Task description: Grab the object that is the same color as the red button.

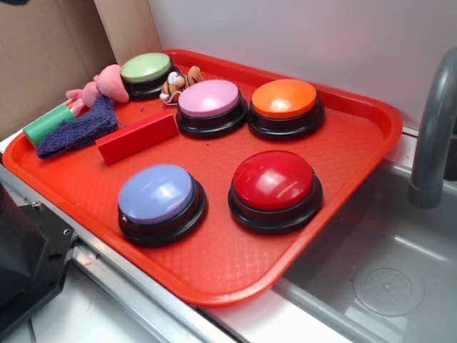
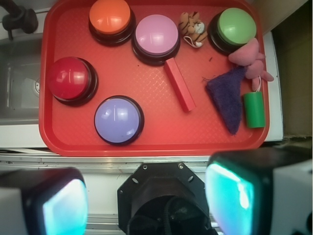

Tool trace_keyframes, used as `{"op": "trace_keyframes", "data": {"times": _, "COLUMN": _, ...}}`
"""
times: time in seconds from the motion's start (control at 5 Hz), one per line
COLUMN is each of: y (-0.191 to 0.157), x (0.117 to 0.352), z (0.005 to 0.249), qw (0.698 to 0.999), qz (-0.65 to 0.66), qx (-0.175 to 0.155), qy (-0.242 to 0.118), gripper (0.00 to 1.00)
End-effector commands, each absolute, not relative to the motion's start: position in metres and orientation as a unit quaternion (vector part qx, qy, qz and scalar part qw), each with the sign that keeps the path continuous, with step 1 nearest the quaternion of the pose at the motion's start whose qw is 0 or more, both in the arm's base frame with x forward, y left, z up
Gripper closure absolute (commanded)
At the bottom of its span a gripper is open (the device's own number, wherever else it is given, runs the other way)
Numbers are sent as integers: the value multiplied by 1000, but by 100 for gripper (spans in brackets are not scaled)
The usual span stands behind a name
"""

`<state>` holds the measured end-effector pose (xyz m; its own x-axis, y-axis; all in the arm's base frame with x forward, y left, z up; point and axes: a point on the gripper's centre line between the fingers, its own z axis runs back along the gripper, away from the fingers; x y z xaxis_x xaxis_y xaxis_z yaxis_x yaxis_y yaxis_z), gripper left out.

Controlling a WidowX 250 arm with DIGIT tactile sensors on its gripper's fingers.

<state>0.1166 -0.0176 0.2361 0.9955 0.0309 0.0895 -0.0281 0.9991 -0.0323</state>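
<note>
The object, a small flat red block (image 1: pixel 137 136) (image 2: pixel 179 84), lies on the red tray (image 1: pixel 335 171) (image 2: pixel 156 134) between the pink button and a purple cloth. The red button (image 1: pixel 273 180) (image 2: pixel 68 78), a glossy dome on a black base, sits at the tray's sink side. My gripper (image 2: pixel 146 196) shows only in the wrist view. It hangs high above the tray's near edge with its fingers (image 2: pixel 230 196) wide apart and nothing between them. It is far from the block.
Orange (image 1: pixel 284 98), pink (image 1: pixel 210 98), blue (image 1: pixel 157 194) and green (image 1: pixel 146 68) buttons share the tray. A tiger toy (image 1: pixel 178 82), pink plush (image 1: pixel 100 84), purple cloth (image 1: pixel 78 128) and green cylinder (image 1: pixel 46 125) lie there too. A sink (image 1: pixel 385 271) with a faucet (image 1: pixel 435 128) adjoins.
</note>
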Motion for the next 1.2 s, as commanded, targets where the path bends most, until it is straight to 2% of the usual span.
{"op": "trace_keyframes", "data": {"times": 0.0, "y": -18, "x": 117, "z": 236, "qw": 999, "qz": 15, "qx": -16, "qy": -45, "gripper": 0}}
{"op": "trace_keyframes", "data": {"times": 0.4, "y": 2, "x": 136, "z": 217, "qw": 997, "qz": -45, "qx": -36, "qy": -60, "gripper": 0}}
{"op": "trace_keyframes", "data": {"times": 0.6, "y": 19, "x": 156, "z": 192, "qw": 993, "qz": -89, "qx": -57, "qy": -58, "gripper": 0}}
{"op": "trace_keyframes", "data": {"times": 0.8, "y": 35, "x": 169, "z": 172, "qw": 994, "qz": -86, "qx": -61, "qy": -42, "gripper": 0}}
{"op": "trace_keyframes", "data": {"times": 1.0, "y": 44, "x": 186, "z": 147, "qw": 992, "qz": -100, "qx": -60, "qy": -55, "gripper": 0}}
